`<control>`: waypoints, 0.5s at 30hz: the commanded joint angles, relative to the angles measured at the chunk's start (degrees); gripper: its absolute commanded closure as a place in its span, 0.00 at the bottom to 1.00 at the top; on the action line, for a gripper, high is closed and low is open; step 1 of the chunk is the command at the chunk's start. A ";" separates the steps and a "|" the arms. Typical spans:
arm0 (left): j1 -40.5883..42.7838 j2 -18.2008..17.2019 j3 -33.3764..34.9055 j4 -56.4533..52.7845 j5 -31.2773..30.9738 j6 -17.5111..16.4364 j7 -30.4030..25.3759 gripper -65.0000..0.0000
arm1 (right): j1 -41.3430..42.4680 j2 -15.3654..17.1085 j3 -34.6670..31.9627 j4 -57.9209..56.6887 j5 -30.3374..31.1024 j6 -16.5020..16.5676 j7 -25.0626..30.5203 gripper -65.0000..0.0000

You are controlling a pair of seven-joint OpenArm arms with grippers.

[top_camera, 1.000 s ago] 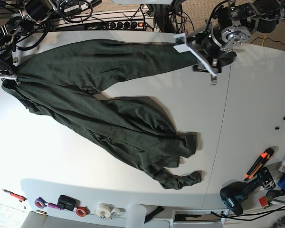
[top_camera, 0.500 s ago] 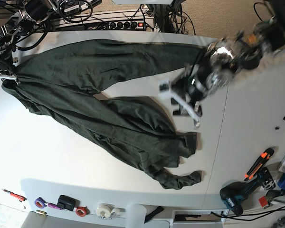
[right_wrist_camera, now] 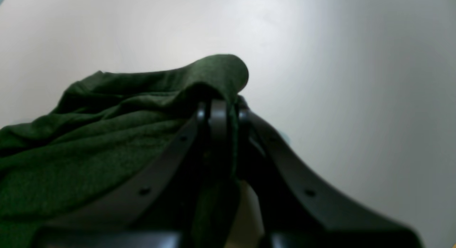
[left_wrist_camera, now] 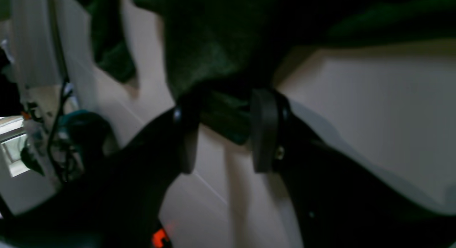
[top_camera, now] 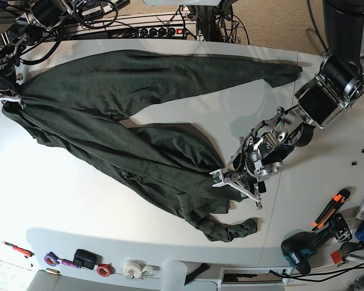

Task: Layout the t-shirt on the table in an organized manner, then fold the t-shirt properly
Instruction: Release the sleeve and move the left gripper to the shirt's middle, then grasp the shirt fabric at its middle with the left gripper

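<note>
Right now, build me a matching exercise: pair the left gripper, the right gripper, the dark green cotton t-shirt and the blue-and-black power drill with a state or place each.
Things:
1. left gripper
2. right gripper
3. dark green cotton t-shirt
4. blue-and-black power drill

States or places:
A. twisted and bunched across the white table
B. shut on a fabric edge
C. open, with fabric between its jaws
D. at the table's near edge

Pairs: 1-C, 2-B, 3-A, 4-D
</note>
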 commanded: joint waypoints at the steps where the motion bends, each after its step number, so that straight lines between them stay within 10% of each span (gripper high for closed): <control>1: -1.88 -0.28 -0.55 0.68 -0.44 0.11 -0.35 0.62 | 0.50 1.29 0.11 1.01 0.61 0.20 1.75 1.00; 15: -1.75 -0.35 -0.55 0.68 -1.46 -1.90 -0.11 0.62 | 0.50 1.29 0.11 1.01 0.59 0.20 1.86 1.00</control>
